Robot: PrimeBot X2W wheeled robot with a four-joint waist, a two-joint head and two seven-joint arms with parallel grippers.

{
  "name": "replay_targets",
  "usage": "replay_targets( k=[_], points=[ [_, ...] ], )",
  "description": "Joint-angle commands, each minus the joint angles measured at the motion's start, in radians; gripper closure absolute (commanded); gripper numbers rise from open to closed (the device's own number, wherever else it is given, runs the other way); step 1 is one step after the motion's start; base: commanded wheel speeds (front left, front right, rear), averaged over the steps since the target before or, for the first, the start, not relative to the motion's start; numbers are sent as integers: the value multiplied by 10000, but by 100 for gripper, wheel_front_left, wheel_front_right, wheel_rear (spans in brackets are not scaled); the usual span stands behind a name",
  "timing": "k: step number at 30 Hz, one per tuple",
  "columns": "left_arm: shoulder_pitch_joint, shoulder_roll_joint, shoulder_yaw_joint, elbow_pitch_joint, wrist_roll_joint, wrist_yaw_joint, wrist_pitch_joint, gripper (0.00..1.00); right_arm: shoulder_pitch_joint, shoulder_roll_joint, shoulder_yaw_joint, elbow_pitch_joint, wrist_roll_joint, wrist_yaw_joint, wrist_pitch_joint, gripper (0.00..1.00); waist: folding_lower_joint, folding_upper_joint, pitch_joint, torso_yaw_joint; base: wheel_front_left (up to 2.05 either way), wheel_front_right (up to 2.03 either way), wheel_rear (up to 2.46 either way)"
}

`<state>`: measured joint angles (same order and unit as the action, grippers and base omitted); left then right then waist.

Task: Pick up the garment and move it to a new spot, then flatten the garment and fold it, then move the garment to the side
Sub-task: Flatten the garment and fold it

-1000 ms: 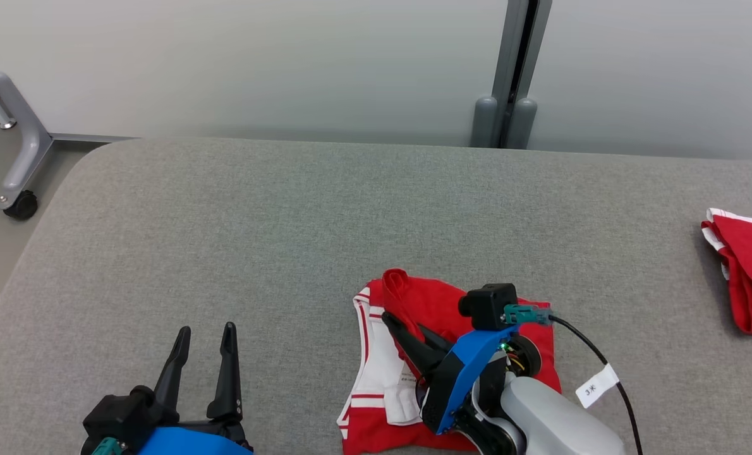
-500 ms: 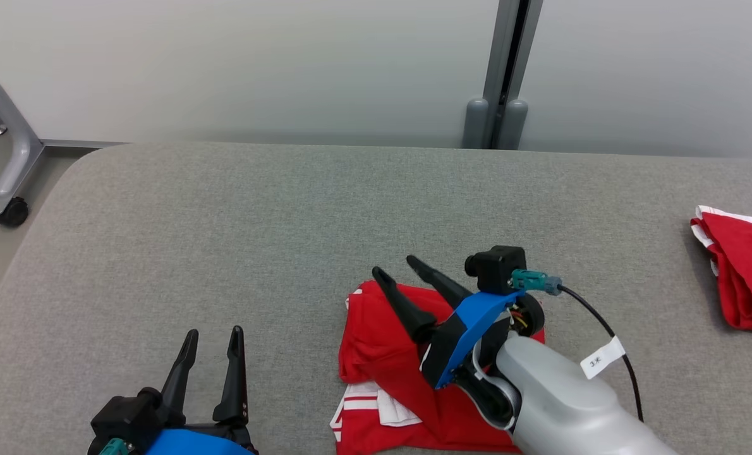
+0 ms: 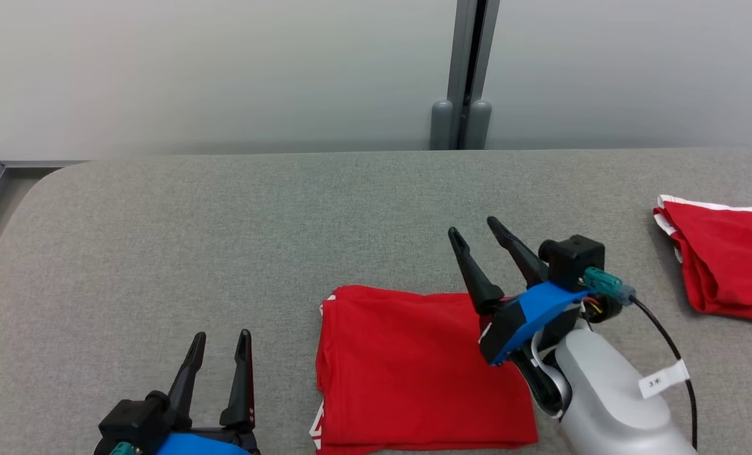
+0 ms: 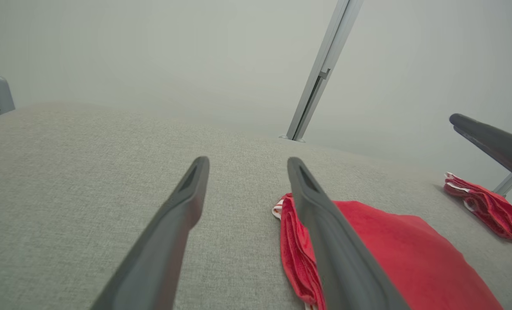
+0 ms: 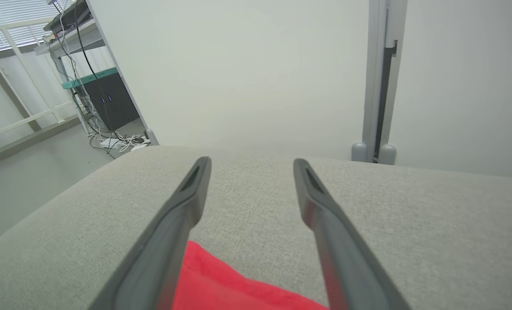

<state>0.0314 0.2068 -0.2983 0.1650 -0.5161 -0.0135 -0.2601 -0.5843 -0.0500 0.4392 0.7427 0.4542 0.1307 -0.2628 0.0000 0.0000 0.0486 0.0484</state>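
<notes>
The red garment (image 3: 414, 373) lies folded flat on the tabletop (image 3: 224, 240); right gripper (image 3: 474, 227) and left gripper (image 3: 222, 335) both gape wide, empty. Only moving it aside seems left.

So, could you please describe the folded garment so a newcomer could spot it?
On the grey table, look at the middle of the near edge. The garment there is a flat, smooth red rectangle, unlike the rumpled red pile at the far right.

Table (image 3: 161, 240) lies open left of the folded garment (image 3: 407, 373); red pile (image 3: 723, 259) obstructs right.
</notes>
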Motion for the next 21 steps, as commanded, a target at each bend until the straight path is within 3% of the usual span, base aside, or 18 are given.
replay_targets(
  k=[1,11,21],
  points=[
    [9,-33,-24,-33,100,48,-34,0,549,-14,-508,-417,-572,1,-21,0,0,0,-32,-61,0,0,0],
    [141,-99,-146,181,102,151,-40,0,3387,-13,-2659,-2387,-2358,1,-23,0,0,0,-353,-349,0,0,0],
    [600,-189,437,554,169,391,-56,0,4829,-12,-3383,-3341,-2432,1,-23,0,0,0,-486,-670,0,0,0]
  ],
)
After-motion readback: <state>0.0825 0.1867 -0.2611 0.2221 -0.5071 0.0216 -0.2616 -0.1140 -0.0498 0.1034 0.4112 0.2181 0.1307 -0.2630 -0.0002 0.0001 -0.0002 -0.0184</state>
